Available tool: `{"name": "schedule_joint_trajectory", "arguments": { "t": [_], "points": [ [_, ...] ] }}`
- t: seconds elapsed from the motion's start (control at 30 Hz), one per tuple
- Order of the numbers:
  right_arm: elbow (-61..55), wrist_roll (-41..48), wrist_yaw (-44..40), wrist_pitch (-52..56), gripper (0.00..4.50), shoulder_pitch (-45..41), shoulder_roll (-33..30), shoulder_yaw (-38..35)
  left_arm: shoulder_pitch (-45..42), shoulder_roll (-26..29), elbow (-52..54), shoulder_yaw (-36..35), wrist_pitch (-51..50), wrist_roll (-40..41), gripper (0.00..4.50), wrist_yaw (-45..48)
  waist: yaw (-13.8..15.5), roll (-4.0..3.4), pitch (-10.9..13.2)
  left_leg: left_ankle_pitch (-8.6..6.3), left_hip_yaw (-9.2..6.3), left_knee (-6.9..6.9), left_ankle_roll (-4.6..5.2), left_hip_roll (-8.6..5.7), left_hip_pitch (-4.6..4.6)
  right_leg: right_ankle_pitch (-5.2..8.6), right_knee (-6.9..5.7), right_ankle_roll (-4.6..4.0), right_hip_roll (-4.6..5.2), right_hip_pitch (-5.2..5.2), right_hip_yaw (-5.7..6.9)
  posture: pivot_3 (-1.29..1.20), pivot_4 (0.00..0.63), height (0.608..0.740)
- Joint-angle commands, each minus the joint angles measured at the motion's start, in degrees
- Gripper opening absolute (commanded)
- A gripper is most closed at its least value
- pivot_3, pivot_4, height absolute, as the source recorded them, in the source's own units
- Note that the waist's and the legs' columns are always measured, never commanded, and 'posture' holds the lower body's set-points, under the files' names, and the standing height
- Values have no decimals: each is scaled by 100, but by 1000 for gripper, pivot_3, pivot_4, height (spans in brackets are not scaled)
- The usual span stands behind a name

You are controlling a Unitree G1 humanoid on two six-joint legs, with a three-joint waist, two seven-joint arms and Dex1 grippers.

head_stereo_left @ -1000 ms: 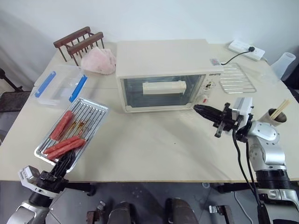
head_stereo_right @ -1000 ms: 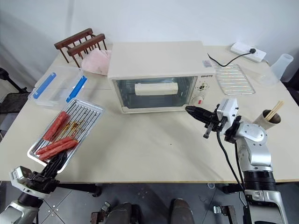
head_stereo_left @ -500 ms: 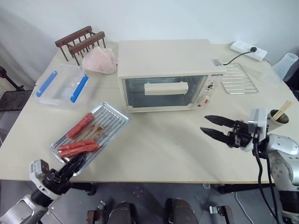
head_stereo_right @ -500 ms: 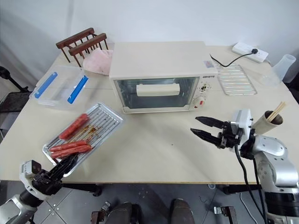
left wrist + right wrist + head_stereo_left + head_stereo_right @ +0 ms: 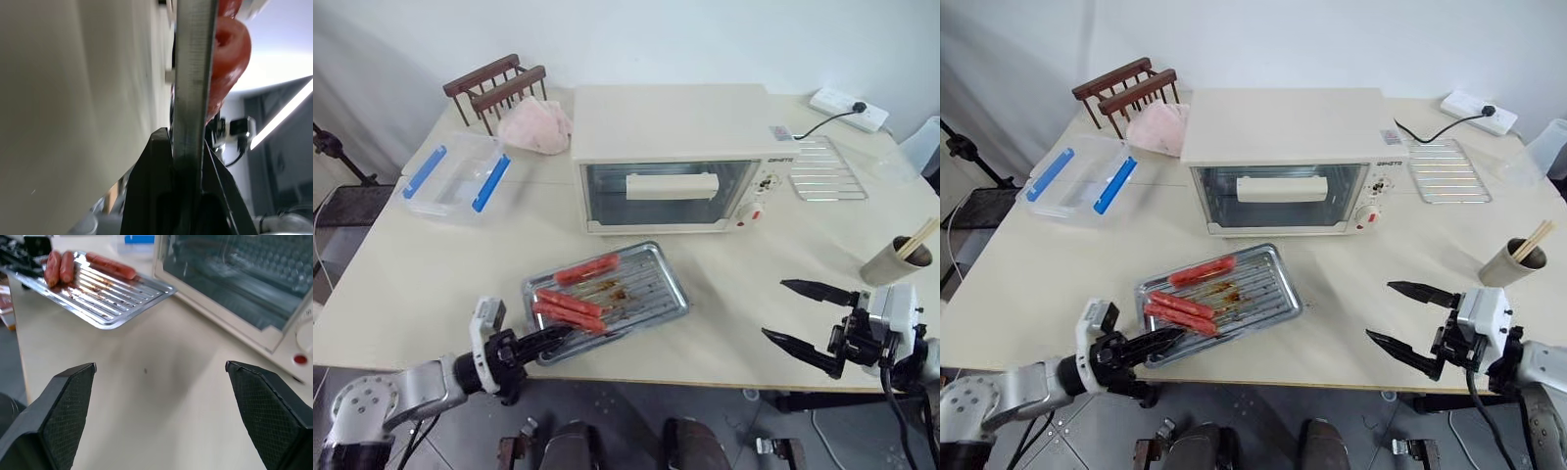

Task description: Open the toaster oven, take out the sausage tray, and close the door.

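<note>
The cream toaster oven (image 5: 671, 122) stands at the middle back of the table, its glass door (image 5: 666, 196) shut with the bar handle across it. The shiny sausage tray (image 5: 641, 284) is held up above the table in front of the oven, with three red sausages (image 5: 570, 305) on its wire grid. My left gripper (image 5: 560, 336) is shut on the tray's near left rim (image 5: 193, 58). Over the table's front right part, my right gripper (image 5: 1379, 310) stands wide open with nothing between its fingers; it faces the tray (image 5: 98, 289) and the oven front (image 5: 234, 289).
A clear box with blue clips (image 5: 455, 178), a wooden rack (image 5: 494, 86) and a pink cloth (image 5: 536, 127) sit at the back left. A bare wire rack (image 5: 827, 168), a power strip (image 5: 847, 98) and a cup of chopsticks (image 5: 899, 260) are on the right.
The left gripper has swung the sausage tray rightward from the table's left edge to the front of the oven. The right gripper has opened wide and drawn back from the oven toward the near right.
</note>
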State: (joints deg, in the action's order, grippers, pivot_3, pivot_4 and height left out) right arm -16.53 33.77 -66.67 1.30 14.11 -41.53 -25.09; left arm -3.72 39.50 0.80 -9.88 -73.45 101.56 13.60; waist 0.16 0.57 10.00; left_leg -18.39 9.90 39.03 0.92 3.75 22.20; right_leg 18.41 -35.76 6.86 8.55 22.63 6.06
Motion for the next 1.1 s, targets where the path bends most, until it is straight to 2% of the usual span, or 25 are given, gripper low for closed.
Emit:
{"name": "schedule_joint_trajectory", "arguments": {
  "t": [0.03,0.17,0.4,0.73,1.03,1.1],
  "points": [
    [-220,-121,54,-420,4438,280,72,-406,-611,62,-162,359,-339,-375,0,416,-2,0,0,0,0,0,0,0,-1,0,0,0,-1,-1,0,0,150,740],
    [-360,-124,8,-584,4438,837,128,-667,-1387,-84,-574,826,-744,-995,0,746,-4,1,0,1,2,0,0,-2,-1,-1,-1,2,-5,-1,1,0,150,740],
    [-616,-75,135,-635,4438,1484,276,-928,-2474,-981,-1530,1152,-1006,-1948,0,728,128,0,-1,6,1,6,5,-7,-5,-9,2,18,-3,-10,-3,0,150,740],
    [-895,-103,417,-577,4438,1684,414,-875,-3071,-1985,-2267,880,-1131,-3265,0,304,253,-28,-20,8,-8,7,13,-20,-8,-16,16,30,10,-27,-3,0,150,740],
    [-927,-128,504,-586,4438,1678,431,-786,-3073,-2400,-2089,421,-1563,-3921,0,-99,288,-61,-45,7,-12,7,19,-19,-25,-18,23,32,13,-50,-1,0,150,740],
    [-929,-129,516,-586,4500,1666,428,-771,-3055,-2485,-2017,302,-1620,-4010,654,-148,286,-60,-45,4,-17,5,19,-16,-48,-17,31,33,13,-75,4,0,150,740]
  ]
}}
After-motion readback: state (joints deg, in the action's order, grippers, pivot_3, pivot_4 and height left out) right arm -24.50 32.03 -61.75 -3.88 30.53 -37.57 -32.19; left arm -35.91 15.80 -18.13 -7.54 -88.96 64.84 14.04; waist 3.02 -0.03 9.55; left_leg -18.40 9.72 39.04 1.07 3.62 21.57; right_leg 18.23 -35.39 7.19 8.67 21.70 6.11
